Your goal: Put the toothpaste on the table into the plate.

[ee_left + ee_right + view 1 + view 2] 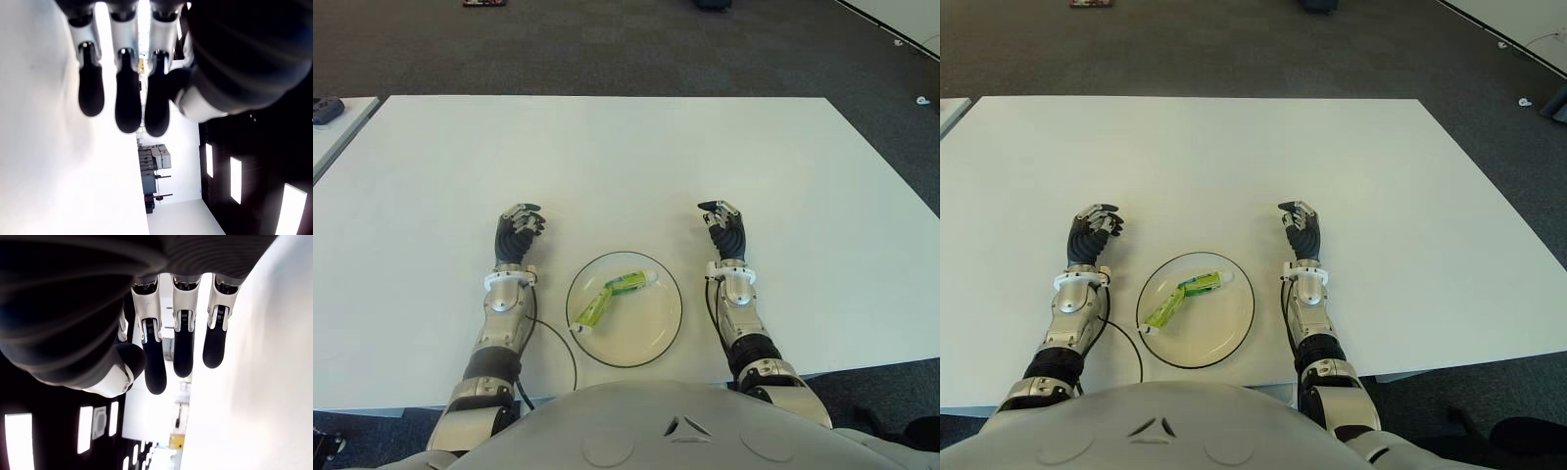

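White worktop (607,157). Clear plate (666,323), dark rim. Green-and-white toothpaste (612,294). Black-fingered, silver-wristed left hand (517,233), right hand (724,227). Dark grey checkered carpet (607,49).

I seem to be in an office: a white surface (607,157) over dark carpet tiles (607,49).

The white table (607,157) carries a round clear plate (658,328) near its front edge, lying between the left hand (517,233) and the right hand (724,227), nearer the robot's body than both sets of fingertips. The plate sits just beside the left forearm, with a thin black cable (570,364) curving on the tabletop next to its rim on that side. Dark carpet (607,44) shows beyond the table's far edge.
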